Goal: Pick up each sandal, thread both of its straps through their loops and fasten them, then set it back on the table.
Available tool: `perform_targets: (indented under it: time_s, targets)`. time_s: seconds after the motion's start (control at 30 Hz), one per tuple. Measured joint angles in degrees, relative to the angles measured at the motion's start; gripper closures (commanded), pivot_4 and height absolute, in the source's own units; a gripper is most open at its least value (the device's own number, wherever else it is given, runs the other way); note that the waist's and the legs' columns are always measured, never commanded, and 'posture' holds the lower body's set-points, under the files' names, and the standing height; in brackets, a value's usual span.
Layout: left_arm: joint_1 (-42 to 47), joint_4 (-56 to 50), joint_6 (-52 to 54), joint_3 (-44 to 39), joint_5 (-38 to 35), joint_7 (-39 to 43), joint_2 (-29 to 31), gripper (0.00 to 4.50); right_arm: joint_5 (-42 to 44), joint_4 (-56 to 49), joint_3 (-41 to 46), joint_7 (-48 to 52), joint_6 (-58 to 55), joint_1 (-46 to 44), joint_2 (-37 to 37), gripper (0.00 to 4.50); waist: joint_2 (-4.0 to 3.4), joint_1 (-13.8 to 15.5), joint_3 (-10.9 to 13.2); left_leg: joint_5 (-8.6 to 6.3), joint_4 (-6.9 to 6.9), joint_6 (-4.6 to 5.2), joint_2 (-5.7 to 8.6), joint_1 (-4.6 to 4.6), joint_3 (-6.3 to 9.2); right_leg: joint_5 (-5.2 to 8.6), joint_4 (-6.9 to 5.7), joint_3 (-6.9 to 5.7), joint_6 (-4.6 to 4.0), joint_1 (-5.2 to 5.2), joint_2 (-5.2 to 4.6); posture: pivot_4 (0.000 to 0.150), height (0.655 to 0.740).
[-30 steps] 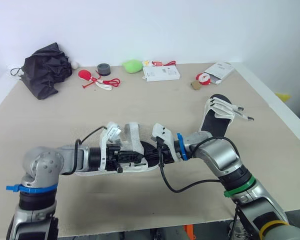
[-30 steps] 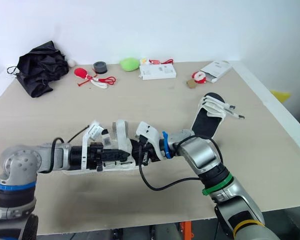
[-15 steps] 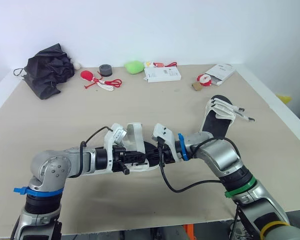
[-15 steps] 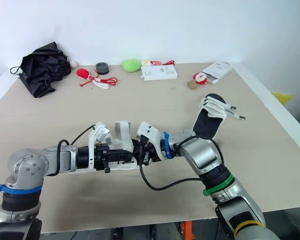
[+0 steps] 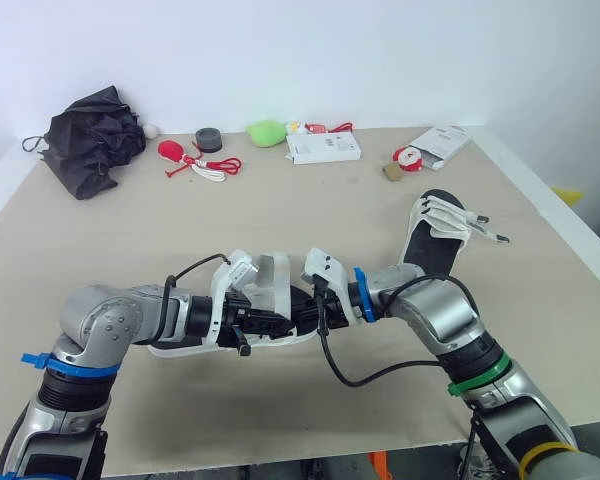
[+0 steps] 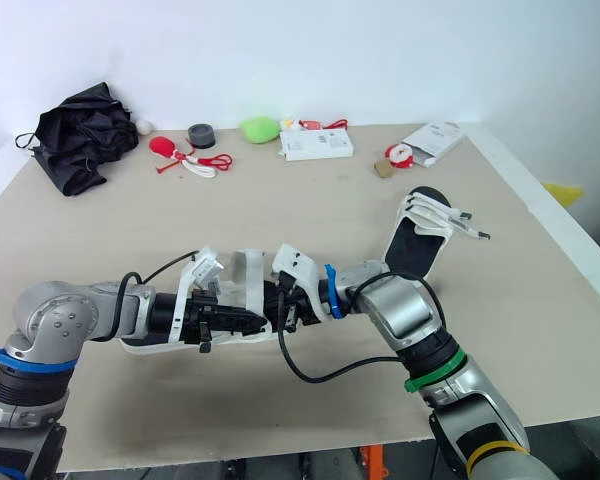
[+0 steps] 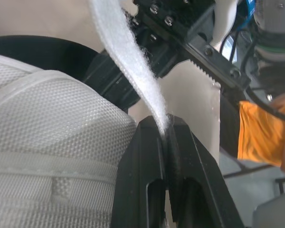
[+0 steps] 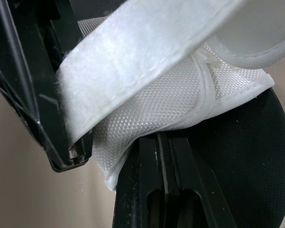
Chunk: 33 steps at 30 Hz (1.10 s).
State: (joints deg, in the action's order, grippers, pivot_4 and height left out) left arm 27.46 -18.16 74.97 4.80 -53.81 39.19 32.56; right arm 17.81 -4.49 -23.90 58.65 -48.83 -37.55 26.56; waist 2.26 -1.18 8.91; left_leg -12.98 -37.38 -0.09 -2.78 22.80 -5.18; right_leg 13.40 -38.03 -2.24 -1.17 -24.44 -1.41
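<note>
Since a second earlier the left wrist had edged closer to the right jaws. The sandal lay between the two sets of jaws, low over the counter. The left jaws were clenched on the tip of a fuzzy strap, which ran up and away toward the right jaws. Those were clamped on the sandal's mesh edge, directly opposite. The sandal's long axis followed both forearms.

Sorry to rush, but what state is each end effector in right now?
Left end effector: closed, pinching the strap.
Right end effector: closed on the sandal.
</note>
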Motion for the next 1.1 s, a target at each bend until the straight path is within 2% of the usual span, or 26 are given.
perform_targets:
  time_s: [0.23,0.33,0.4,0.47,0.63,0.73,0.93,1.1]
  targets:
    - [-0.2,-0.4,-9.7,5.4,6.5,5.1,1.7,4.45,-0.1,0.0,0.2,-0.3,-0.1,0.0,0.5,4.5,0.0,0.2,0.0,0.02,-0.04,0.03,0.05,-0.07,-0.01,-0.04,0.0,0.0,0.07,0.1,-0.1,0.15,0.74]
    - [-0.2,-0.4,-11.6,6.3,7.9,6.7,2.1,3.56,-0.1,0.0,0.2,-0.4,-0.1,0.0,0.5,4.5,0.0,0.2,0.0,0.03,-0.04,0.04,0.05,-0.07,-0.02,-0.04,0.0,-0.01,0.07,0.1,-0.11,0.15,0.74]
    - [-0.2,-0.6,-12.4,6.6,8.3,7.7,2.1,2.6,-0.1,0.0,0.2,-0.4,-0.1,0.0,0.4,4.5,-0.01,0.2,0.0,0.03,-0.04,0.04,0.05,-0.07,-0.02,-0.05,0.0,-0.01,0.09,0.1,-0.1,0.15,0.74]
    - [-0.2,-0.8,-12.6,6.7,8.3,8.1,2.1,1.95,-0.1,0.1,0.2,-0.4,0.0,0.0,0.4,4.5,-0.01,0.2,0.0,0.03,-0.04,0.05,0.04,-0.08,-0.01,-0.05,0.0,-0.01,0.1,0.1,-0.1,0.15,0.74]
    - [0.3,0.0,-10.4,5.3,7.0,8.6,1.5,1.95,-0.1,0.2,0.2,-0.4,0.1,0.0,0.3,4.5,-0.01,0.2,0.0,0.06,-0.04,0.1,0.04,-0.08,0.0,-0.08,0.01,-0.02,0.16,0.09,-0.09,0.15,0.74]
    - [2.0,3.0,-4.3,1.7,2.8,7.4,-0.8,1.95,-0.1,0.3,0.3,-0.3,0.2,0.0,0.2,4.5,0.0,0.1,0.0,0.06,-0.04,0.1,0.03,-0.05,0.01,-0.07,0.01,-0.03,0.16,0.06,-0.06,0.15,0.74]
    - [5.5,9.3,6.2,-6.5,-3.0,0.8,-6.2,1.95,0.0,0.3,0.2,0.0,0.6,-0.1,-0.2,4.5,0.09,0.0,0.1,0.05,-0.01,0.08,0.01,0.01,0.01,-0.04,0.02,-0.01,0.2,0.0,-0.02,0.15,0.74]
    - [6.0,10.3,8.9,-8.2,-3.9,-2.3,-7.1,1.95,0.0,0.4,0.2,0.0,0.6,-0.1,-0.2,4.5,0.1,0.0,0.2,0.03,0.0,0.05,-0.01,0.02,0.02,-0.03,0.02,-0.02,0.19,-0.01,0.0,0.15,0.74]
